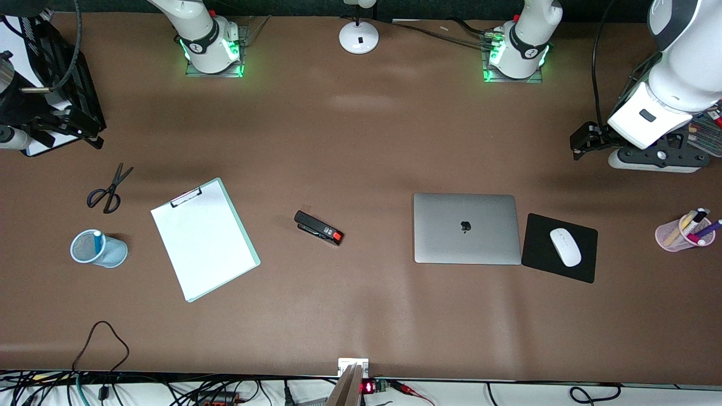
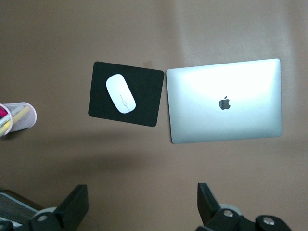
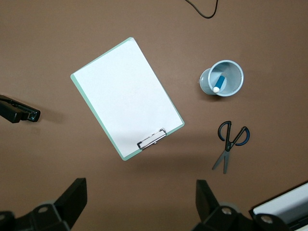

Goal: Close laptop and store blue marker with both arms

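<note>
Laptop point(image 1: 466, 228) shut flat, touching the mouse pad point(image 1: 559, 247). Blue marker point(image 1: 97, 241) standing in the mesh cup point(image 1: 99, 248) near the right arm's end. Left gripper point(image 2: 142, 207) and right gripper point(image 3: 141, 204) both spread wide, holding nothing, over bare table.

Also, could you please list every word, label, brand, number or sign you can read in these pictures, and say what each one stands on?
No words or numbers can be read anywhere.
Apple logo, a sign and not text: dark, on the shut lid of the laptop.
Red lit characters on the small display at the table edge nearest the front camera: too small to read.
Dark markings on the collars of the arm bases: too blurred to read.
</note>
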Controlling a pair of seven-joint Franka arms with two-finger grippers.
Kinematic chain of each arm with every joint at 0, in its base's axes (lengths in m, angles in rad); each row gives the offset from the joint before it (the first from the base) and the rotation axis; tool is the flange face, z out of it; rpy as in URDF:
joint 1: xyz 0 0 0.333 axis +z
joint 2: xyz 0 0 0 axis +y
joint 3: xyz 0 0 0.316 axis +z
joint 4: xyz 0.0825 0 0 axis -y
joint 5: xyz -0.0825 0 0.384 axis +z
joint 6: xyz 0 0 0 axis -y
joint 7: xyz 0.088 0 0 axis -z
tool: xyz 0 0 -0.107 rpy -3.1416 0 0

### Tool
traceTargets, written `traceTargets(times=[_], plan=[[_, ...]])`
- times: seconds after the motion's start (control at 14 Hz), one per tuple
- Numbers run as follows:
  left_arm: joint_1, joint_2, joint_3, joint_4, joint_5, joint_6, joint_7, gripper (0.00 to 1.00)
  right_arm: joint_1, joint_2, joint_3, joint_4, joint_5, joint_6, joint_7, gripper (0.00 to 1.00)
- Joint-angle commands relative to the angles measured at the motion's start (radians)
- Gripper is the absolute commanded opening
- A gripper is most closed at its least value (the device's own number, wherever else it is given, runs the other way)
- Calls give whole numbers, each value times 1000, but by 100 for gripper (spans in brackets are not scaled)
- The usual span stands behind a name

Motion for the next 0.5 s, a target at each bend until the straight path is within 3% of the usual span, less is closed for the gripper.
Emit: traceTargets(times=[0.0, 0.43], plan=[[-8, 2, 5, 12, 8, -20, 9, 100, -11, 5, -1, 53, -3, -47, 0, 100], [-11, 12, 5, 32, 9, -19, 16, 100, -11, 27, -6, 81, 56, -87, -3, 100]])
